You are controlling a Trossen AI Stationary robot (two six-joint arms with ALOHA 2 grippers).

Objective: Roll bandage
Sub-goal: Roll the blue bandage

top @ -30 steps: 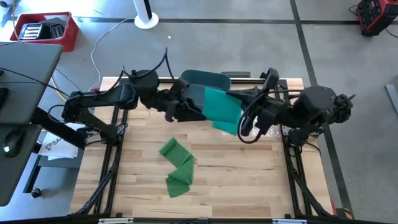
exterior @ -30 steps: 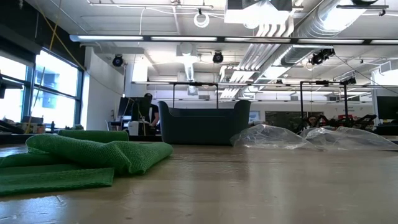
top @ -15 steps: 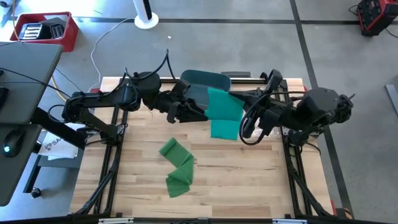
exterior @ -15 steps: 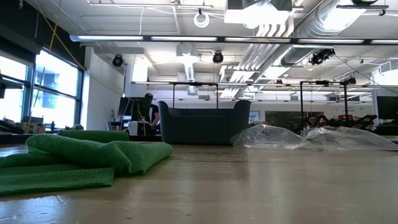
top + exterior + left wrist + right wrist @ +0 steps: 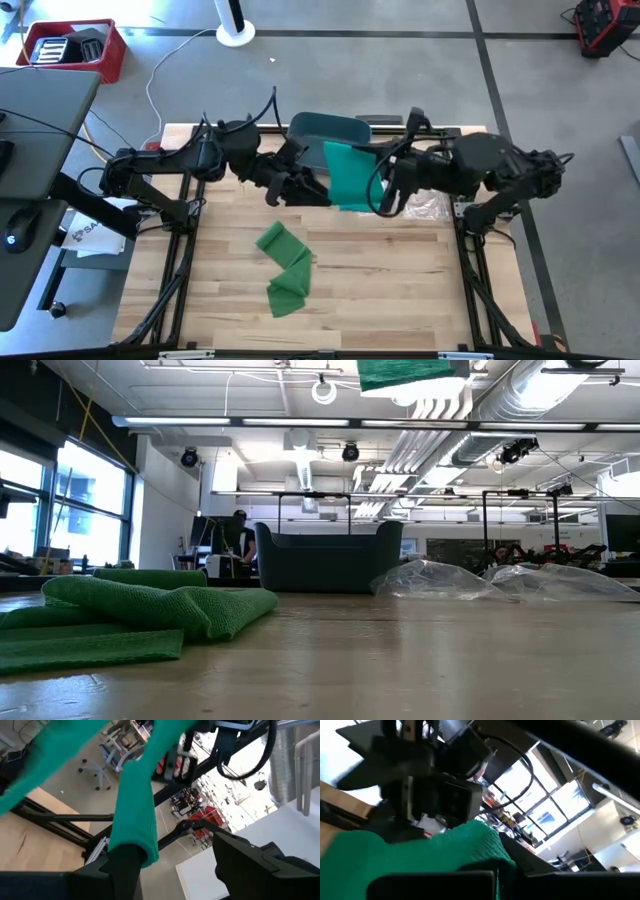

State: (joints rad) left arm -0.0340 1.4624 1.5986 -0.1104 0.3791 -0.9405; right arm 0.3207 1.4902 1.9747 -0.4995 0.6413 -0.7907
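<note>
Up above the tabletop (image 5: 400,290), the teal bandage (image 5: 350,178) hung in the air between the two arms, near the far edge and just in front of the dark blue bin (image 5: 325,128) that stood at the back. The right gripper (image 5: 378,187) was clenched on the bandage's right side; in the right wrist view the green cloth (image 5: 420,852) bunched directly over that arm's own dark fingers (image 5: 435,885). The left gripper (image 5: 318,190) sat at the bandage's left edge with its jaws spread wide. In the left wrist view the strip (image 5: 135,815) draped down across one finger (image 5: 122,872) while the other finger (image 5: 250,865) stood well apart from it, so the cloth lay against that gripper without being pinched. In the low view only the bandage's bottom hem (image 5: 405,372) showed, high over the tabletop. Closer to the front of the tabletop than the bin, a second, green cloth (image 5: 284,268) lay folded and crumpled on the wood, untouched by either arm; the low view showed it as a soft heap (image 5: 130,615) to one side. A clear plastic bag (image 5: 430,207) lay crumpled on the tabletop beneath the right arm, to the right of the bin, and appeared in the low view as a shiny mound (image 5: 435,580). Far behind the bin, in the room, a person (image 5: 240,540) stood by a desk.
</note>
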